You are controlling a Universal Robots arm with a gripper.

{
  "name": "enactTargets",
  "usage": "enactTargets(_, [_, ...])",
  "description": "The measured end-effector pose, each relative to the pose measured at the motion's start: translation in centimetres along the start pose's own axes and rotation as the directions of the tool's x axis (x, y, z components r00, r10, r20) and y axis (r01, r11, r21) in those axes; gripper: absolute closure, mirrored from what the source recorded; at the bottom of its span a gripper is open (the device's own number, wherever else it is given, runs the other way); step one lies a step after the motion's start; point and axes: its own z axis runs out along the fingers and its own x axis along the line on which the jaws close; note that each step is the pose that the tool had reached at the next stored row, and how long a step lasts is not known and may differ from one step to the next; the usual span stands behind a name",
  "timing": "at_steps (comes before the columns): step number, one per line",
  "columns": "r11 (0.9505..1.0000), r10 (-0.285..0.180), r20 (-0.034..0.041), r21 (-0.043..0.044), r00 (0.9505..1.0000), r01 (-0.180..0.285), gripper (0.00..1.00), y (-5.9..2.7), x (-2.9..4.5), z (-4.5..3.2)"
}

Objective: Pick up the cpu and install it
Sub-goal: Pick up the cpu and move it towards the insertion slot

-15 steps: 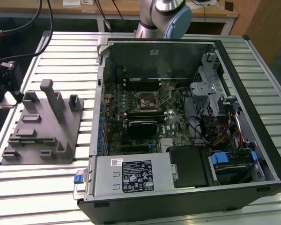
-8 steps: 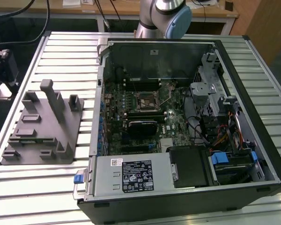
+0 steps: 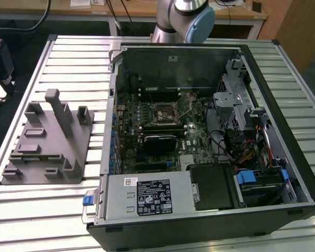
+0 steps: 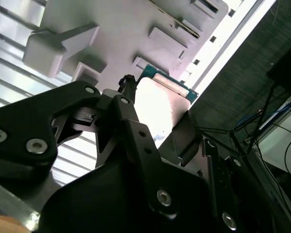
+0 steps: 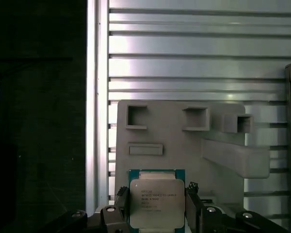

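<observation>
Black fingers (image 5: pixel 193 194) press on two opposite edges of the small thin square cpu (image 5: pixel 157 204) with a silvery-beige metal top and green rim, so we mark the gripper (image 5: pixel 157 191) as clamped on it. The first wrist view gives us the chip's top face-on, with the print toward the camera. The second wrist view gives the cpu (image 4: pixel 157 114) tilted and glaring white between the black links of the gripper (image 4: pixel 157 104), green rim at its far end.

Beyond the chip in both wrist views is the grey plastic block fixture (image 5: pixel 174 136) (image 4: pixel 116 29) with pockets and posts. We cannot tell if the chip touches it. It lies on the slatted silver metal table (image 5: pixel 184 48).

The exterior view adds the wider scene:
- the same fixture (image 3: pixel 73 152) at the exterior view's left on the table (image 3: pixel 68 58)
- an open black computer case (image 3: pixel 199 231) at the exterior view's right
- inside the case, a green motherboard (image 3: pixel 147 123) with a dark square metal-framed socket (image 3: pixel 161 112)
- a silver-and-blue robot arm (image 3: pixel 184 13) at the far edge
</observation>
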Motion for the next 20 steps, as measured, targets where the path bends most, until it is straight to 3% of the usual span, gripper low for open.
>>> enactTargets(15, [1.0000,-0.001,0.0195,-0.0004,0.9998,0.001,0.46,0.23,-0.22,-5.14])
enactTargets(20, [1.0000,-0.001,0.0230,-0.0006,0.9997,0.001,0.46,0.24,-0.24,-5.42])
